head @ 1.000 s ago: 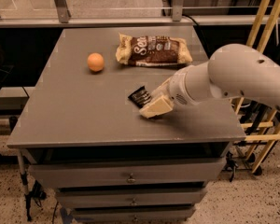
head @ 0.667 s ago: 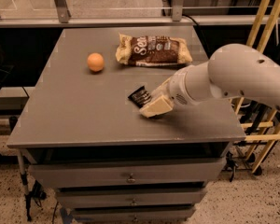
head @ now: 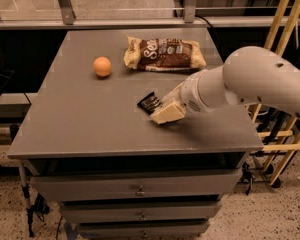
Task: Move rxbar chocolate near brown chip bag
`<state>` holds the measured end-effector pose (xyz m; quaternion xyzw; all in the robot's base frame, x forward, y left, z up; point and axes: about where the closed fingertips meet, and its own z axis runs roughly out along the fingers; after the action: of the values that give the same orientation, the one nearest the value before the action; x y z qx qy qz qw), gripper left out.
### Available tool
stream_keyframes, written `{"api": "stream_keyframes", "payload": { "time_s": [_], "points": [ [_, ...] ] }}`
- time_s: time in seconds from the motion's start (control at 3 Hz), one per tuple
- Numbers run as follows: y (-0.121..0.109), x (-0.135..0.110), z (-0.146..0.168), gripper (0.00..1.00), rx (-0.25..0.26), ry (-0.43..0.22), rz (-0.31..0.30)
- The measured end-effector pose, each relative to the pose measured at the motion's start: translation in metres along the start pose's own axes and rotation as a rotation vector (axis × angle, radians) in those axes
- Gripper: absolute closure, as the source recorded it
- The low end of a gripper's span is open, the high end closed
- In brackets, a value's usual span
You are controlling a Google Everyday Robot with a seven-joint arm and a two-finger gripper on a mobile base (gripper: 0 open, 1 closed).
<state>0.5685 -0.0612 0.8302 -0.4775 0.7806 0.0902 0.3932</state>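
Dim warm overhead light, soft shadow under gripper (head: pixel 161 115) mid-right on table (head: pixel 80 129), dark bkgd

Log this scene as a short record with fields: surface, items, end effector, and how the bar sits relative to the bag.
surface: grey table with drawers beneath
brown chip bag: lying flat at the back of the table
rxbar chocolate: flat near the table's middle, in front of the bag
orange: left of the bag, standing alone
end effector: low over the table, its tip at the bar's right edge
bar to bag: apart, bare tabletop between them
task state: bar not yet near the bag
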Motion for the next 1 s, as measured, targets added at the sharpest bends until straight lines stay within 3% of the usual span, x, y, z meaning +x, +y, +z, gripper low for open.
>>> {"api": "stream_keyframes", "payload": {
  "time_s": [1.0],
  "points": [
    [-0.0001,-0.0001,-0.0001,1.00,0.000,0.000,0.000]
  ]
}}
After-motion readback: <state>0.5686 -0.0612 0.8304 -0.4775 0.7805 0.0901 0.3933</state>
